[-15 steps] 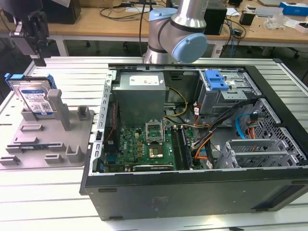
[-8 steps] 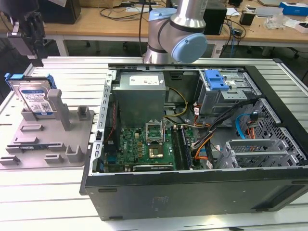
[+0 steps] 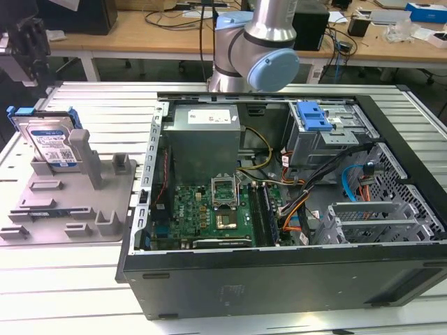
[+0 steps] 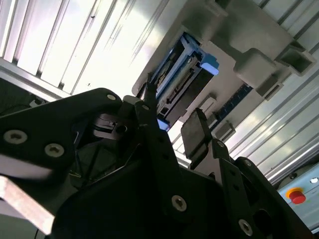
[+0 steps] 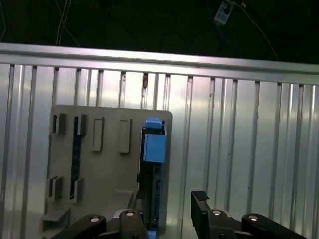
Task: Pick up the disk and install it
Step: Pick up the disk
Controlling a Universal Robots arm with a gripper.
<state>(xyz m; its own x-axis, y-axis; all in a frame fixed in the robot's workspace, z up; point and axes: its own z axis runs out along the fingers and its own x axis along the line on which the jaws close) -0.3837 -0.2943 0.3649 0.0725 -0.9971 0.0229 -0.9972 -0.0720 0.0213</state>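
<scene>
The disk (image 3: 52, 143) is a silver drive with a white-and-blue label and blue side rails. It leans upright in a grey plastic holder (image 3: 77, 206) at the exterior view's left. My gripper (image 3: 31, 70) hangs just above it, apart from it. Both wrist views show the disk (image 5: 153, 164) (image 4: 182, 82) edge-on below my gripper (image 5: 167, 214) (image 4: 169, 122). The fingers (image 5: 201, 206) stand open, with nothing between them. The disk's edge lines up closer to one finger than the other.
An open computer case (image 3: 391, 132) lies to the exterior view's right of the holder. Inside are a grey metal box (image 3: 206, 136), a motherboard (image 3: 209, 209), cables, and a metal cage with a blue latch (image 3: 314, 118). The ribbed aluminium table (image 3: 91, 105) surrounds everything.
</scene>
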